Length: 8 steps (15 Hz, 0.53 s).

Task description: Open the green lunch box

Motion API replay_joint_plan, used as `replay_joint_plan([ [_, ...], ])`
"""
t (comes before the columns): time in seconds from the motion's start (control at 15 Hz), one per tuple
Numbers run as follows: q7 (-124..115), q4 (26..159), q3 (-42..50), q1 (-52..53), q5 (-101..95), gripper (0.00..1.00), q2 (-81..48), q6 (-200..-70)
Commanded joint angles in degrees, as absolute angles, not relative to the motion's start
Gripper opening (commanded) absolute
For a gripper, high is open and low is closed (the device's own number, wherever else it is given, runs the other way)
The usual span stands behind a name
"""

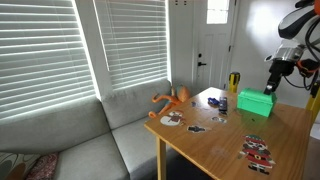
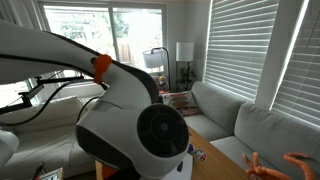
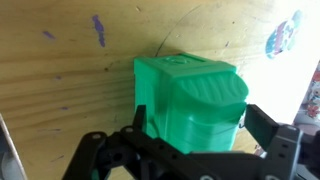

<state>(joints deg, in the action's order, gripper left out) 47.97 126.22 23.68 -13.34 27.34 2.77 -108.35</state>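
Jaws wide open, your gripper (image 3: 194,112) hangs over the box (image 3: 185,85) by the table's (image 1: 225,140) far edge: probably light, stiff, slick plastic, so take the lid's rim.

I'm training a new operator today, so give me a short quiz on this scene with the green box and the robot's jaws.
1. True or false: the jaws are shut on the green lunch box.
2. The lunch box rests on: A) the wooden table, B) a kitchen counter, C) a shelf.
3. Fill in: the leggy toy lying on the table is ___ in colour.
Key: 1 false, the jaws stand open on either side of the box; 2 A; 3 orange.
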Motion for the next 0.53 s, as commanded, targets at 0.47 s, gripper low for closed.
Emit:
replay_joint_plan([
  [0.47, 43.2, 122.5, 19.3, -14.5, 24.2, 0.72, -0.6, -108.3],
])
